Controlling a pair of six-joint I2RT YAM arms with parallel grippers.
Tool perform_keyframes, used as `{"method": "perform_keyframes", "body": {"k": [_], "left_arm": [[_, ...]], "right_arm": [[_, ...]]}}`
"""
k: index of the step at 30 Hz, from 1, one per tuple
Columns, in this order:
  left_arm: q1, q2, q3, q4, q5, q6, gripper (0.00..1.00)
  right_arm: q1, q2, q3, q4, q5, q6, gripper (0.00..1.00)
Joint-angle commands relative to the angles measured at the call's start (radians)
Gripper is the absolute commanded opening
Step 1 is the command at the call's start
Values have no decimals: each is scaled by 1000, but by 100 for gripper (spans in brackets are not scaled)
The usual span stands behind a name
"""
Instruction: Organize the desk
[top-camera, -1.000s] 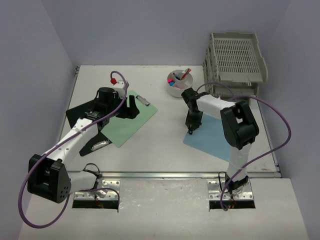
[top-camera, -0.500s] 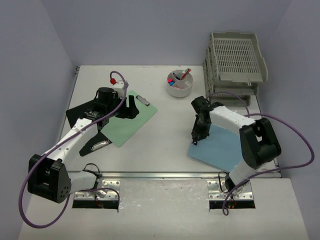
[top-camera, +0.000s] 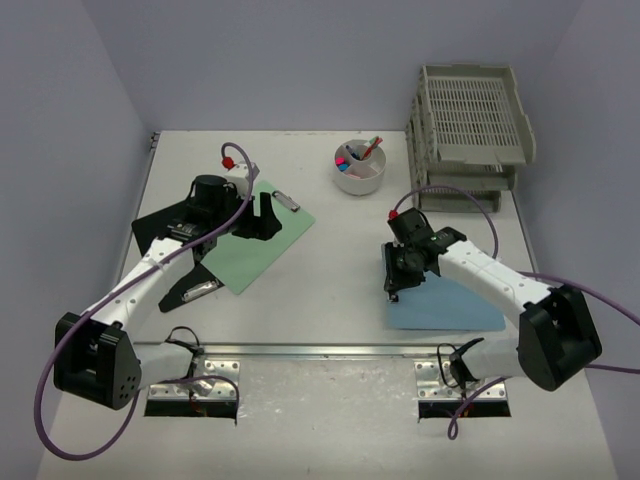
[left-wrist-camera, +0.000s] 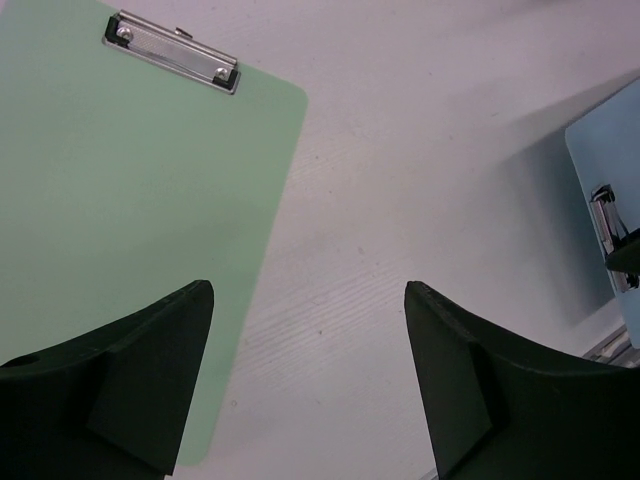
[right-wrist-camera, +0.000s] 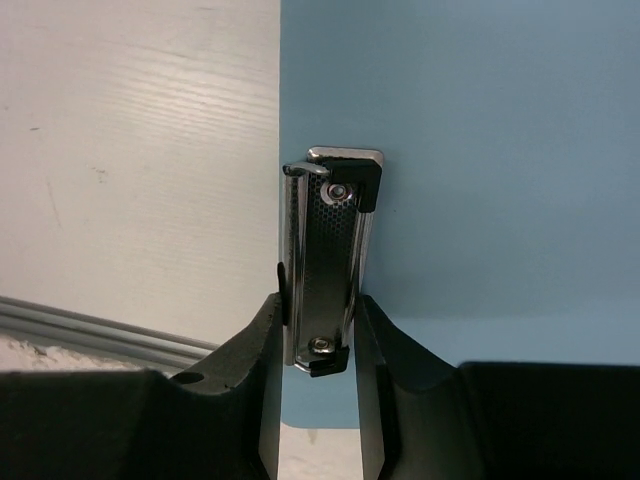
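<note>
Top external view showed the desk (top-camera: 330, 270) under both arms, grey trays (top-camera: 470, 105) and pen cup (top-camera: 358, 170) at its back. Right gripper (right-wrist-camera: 318, 310), clamped on the clip of the blue clipboard (top-camera: 450, 300), had dragged it nearer the front; left gripper (left-wrist-camera: 308, 290) stood apart over the green clipboard (left-wrist-camera: 120, 180).

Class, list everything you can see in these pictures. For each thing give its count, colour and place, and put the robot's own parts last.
desk: one, white, under everything.
green clipboard: one, green, left of centre, lying flat.
blue clipboard: one, pale blue, front right.
black clipboard: one, black, far left, partly under the left arm.
pen pot: one, white, coloured pens inside, back centre.
paper trays: one stack, grey, back right corner.
left arm, right arm: two, white and black.
left pincer: black, open over the green clipboard's edge.
right pincer: black, shut on the blue clipboard's metal clip.
</note>
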Motion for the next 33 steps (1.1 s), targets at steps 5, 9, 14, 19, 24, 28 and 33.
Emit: {"method": "perform_keyframes", "body": {"k": [5,9,14,19,24,28,33], "left_arm": [[13,-24,9,27,38,13,93],[12,-26,9,25,29,25,100],[12,-47,-3,36,25,45,100],[12,-55,-14,42,34,60,100],[12,-55,-18,50,49,63,100],[12,-58,-11,46,62,71,100],[12,-69,-12,37,67,88,100]], "right_arm": [[113,-24,10,111,107,-227,0],[131,-6,10,108,158,-290,0],[147,-20,-27,91,201,-403,0],[154,-69,-68,37,147,-566,0],[154,-92,-65,-8,97,-721,0],[154,-93,-23,-64,6,-826,0],[151,-108,3,-146,-76,-951,0]]}}
